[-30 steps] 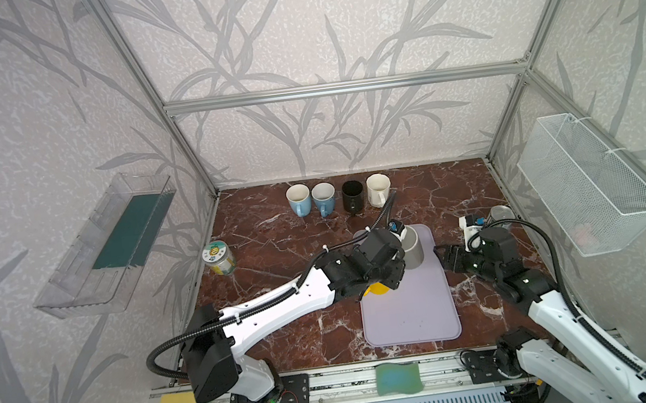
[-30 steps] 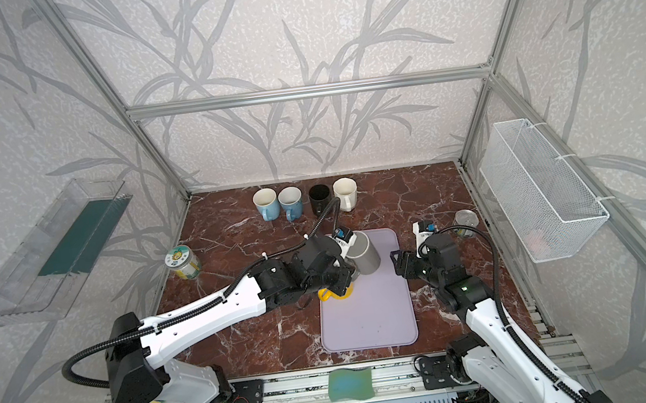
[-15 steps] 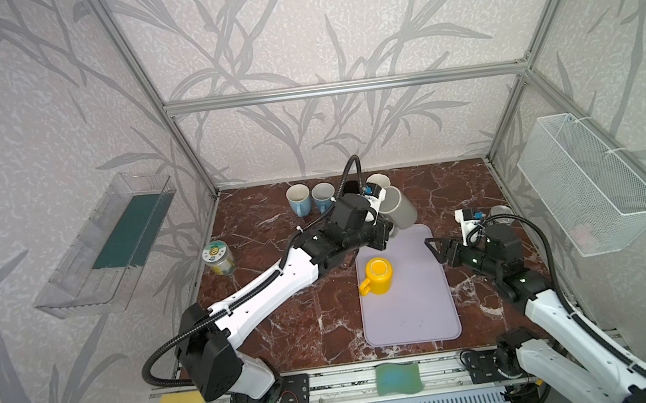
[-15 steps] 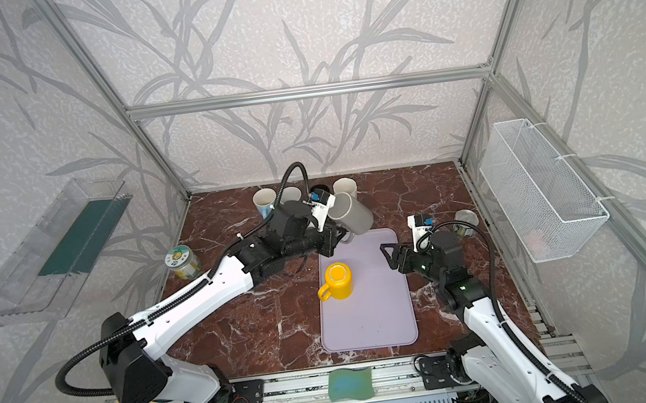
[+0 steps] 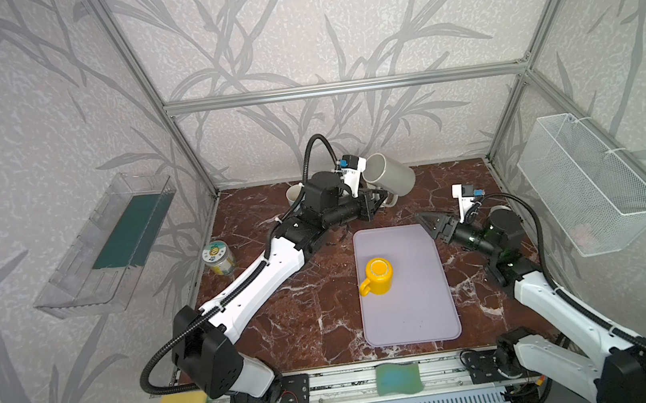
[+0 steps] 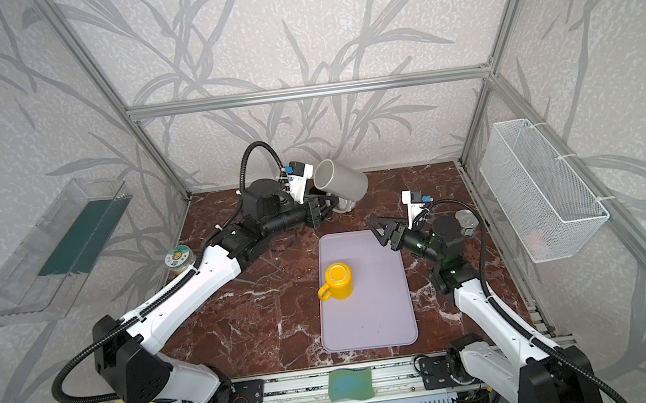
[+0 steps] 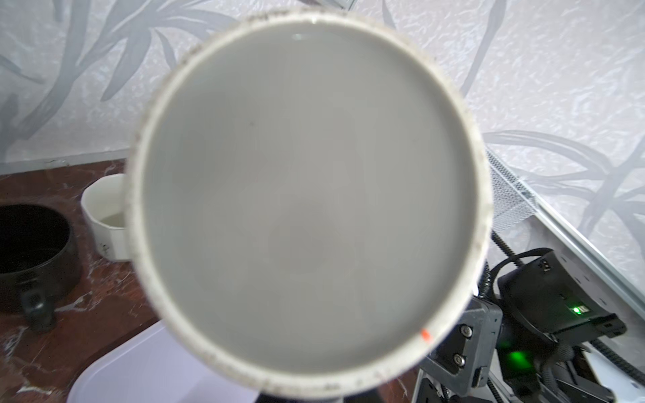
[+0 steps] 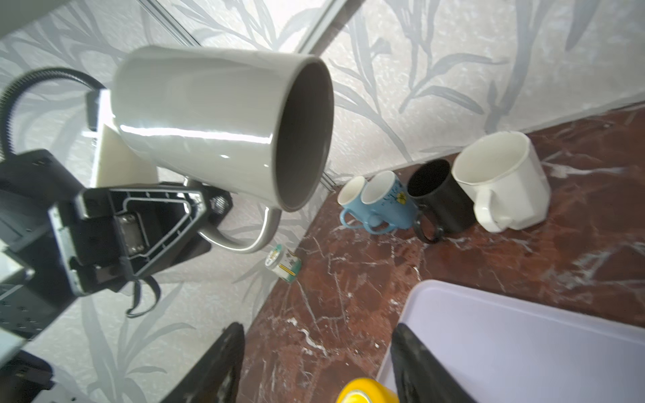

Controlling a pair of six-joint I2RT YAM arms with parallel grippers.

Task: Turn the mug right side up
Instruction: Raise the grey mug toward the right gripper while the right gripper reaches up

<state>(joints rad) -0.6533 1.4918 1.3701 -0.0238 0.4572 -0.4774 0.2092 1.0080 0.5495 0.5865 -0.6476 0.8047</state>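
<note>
The left tool [image 5: 379, 200] is pressed together on the handle of the grey mug [image 5: 390, 179]. The mug hangs on its side in the air above the table [image 5: 308, 330], just past the 12 o'clock edge of the lilac mat [image 5: 410, 313]. Both top views show mostly its side wall, sloping from 10 o'clock down toward 4 o'clock. The left wrist view adds one end: the flat base with its rough pale foot ring fills the picture, facing that camera. The right wrist view adds the other end, the dark open mouth, and shows the jaws shut on the handle loop under the body. Only that view shows the whole row along the back wall: two blue mugs [image 8: 384, 202], a black mug [image 8: 439, 195] and a white mug [image 8: 502, 178], all upright. From above, the left arm hides most of them. The right tool [image 5: 426, 221] is spread and holds nothing, over the mat's 1 o'clock corner. A yellow mug [image 5: 378, 275] stands base up on the mat, handle toward 8 o'clock. A jar [image 5: 219, 258] stands at the table's 9 o'clock edge.
</note>
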